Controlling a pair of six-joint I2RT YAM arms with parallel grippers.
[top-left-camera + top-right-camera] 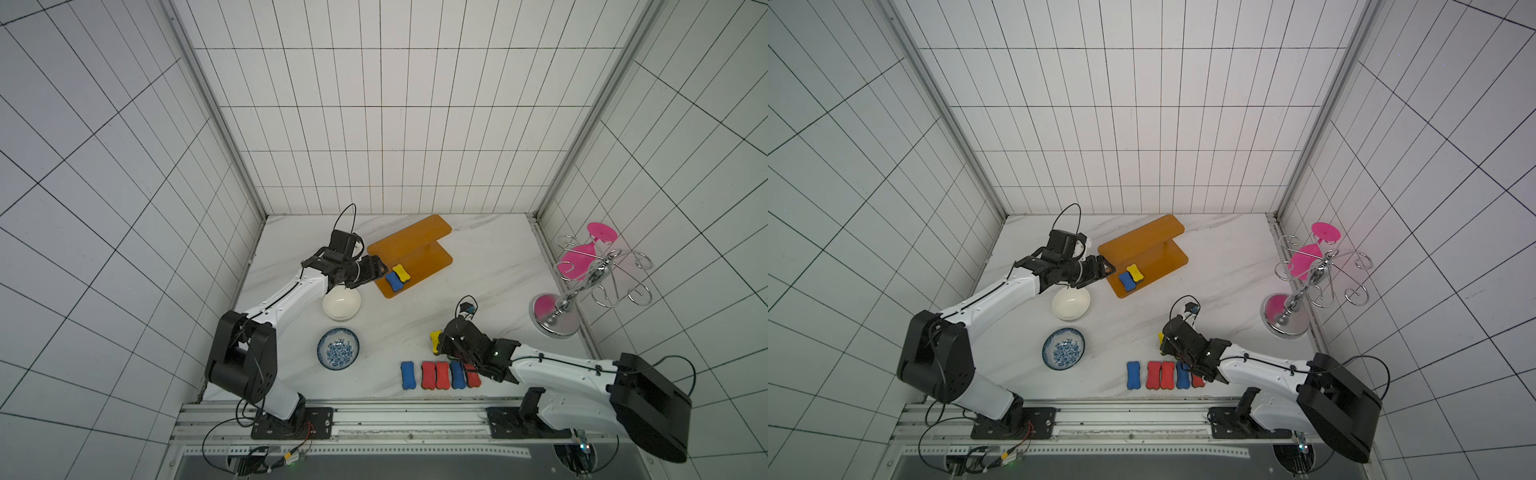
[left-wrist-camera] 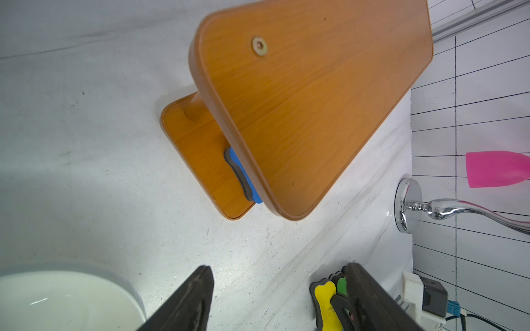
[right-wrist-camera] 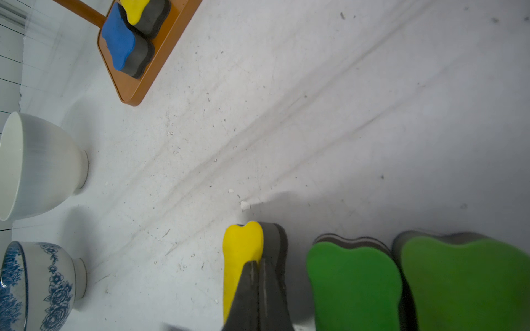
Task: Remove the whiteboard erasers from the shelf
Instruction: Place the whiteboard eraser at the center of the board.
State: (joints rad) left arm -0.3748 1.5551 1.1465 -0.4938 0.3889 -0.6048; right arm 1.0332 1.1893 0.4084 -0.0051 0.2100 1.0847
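Ten whiteboard erasers (image 1: 441, 375) in all. Two lie side by side on the shelf's (image 1: 415, 235) lower board: the shelf blue eraser (image 1: 392, 279) and the shelf yellow eraser (image 1: 402, 272). Five sit in a row on the counter (image 1: 395, 324). A third group, the counter yellow eraser (image 3: 242, 249) and two green erasers (image 3: 354, 286), sits by the right end effector (image 3: 259, 263), which is clenched shut with its tips at the yellow one. The left end effector (image 1: 381, 271) is spread wide and empty, just beside the shelf blue eraser.
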